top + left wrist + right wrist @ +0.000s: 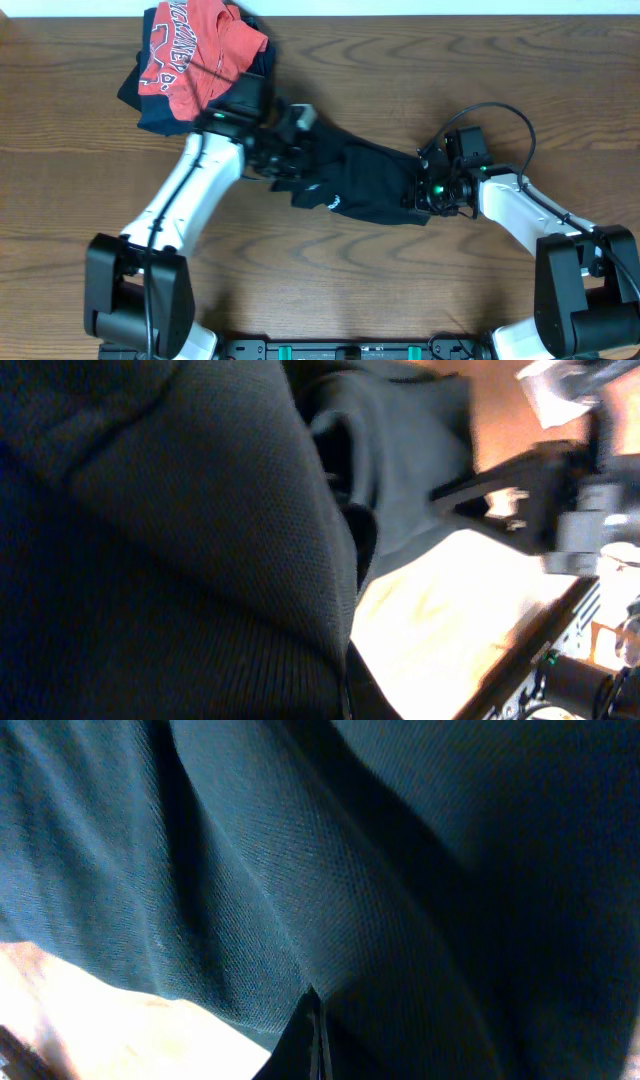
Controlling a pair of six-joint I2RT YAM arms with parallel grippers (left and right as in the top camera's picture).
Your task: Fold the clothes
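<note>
Black T-shirt (355, 185) was found bunched at centre of worktop (330, 290), gripped at both ends. Left pincer (283, 160) was pressed together on fabric; right pincer (425, 190) was pinched on opposite end. Judged best: cloth drawn apart evenly, spread flat before folding, kept off red shirt (195, 50) at far-left corner.

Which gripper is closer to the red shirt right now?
Left. The left gripper sits just beside the red shirt, gripping the black T-shirt; the right gripper holds its far end.

Dark wooden table (400, 300); perhaps pale wall (450, 5)
</note>
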